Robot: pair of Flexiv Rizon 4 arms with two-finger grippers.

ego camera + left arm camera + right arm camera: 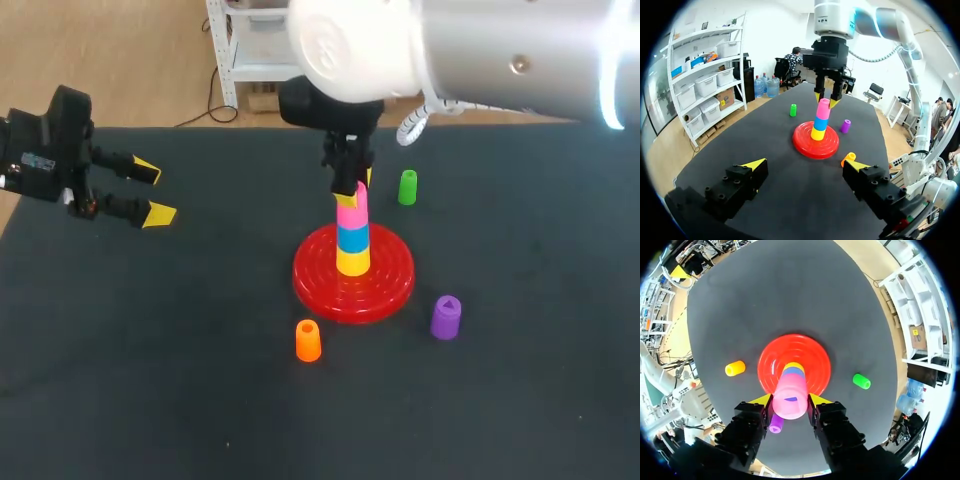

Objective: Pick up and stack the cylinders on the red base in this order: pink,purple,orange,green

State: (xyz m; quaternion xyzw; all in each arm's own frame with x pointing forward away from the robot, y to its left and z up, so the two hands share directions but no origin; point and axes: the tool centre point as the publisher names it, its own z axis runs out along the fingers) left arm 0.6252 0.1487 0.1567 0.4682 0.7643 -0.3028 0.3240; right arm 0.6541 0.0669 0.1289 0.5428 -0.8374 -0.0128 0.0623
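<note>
The right arm (480, 50) is brought in from the far right over the middle of the bench (150, 350), and the right fingers (762, 400) are opening on two sides of the pink cylinder (351, 212), which is seated on a blue cylinder (352, 238) and a yellow cylinder (352, 262) stacked on the red base (320, 285). The left arm (45, 150) is held over the bench's far left, well apart from the stack, with the left fingers (160, 214) spread apart. The green cylinder (407, 187) is stood just beyond the base to the right, the purple cylinder (446, 317) near it on the right and the orange cylinder (308, 341) on the near left, all apart from the base.
</note>
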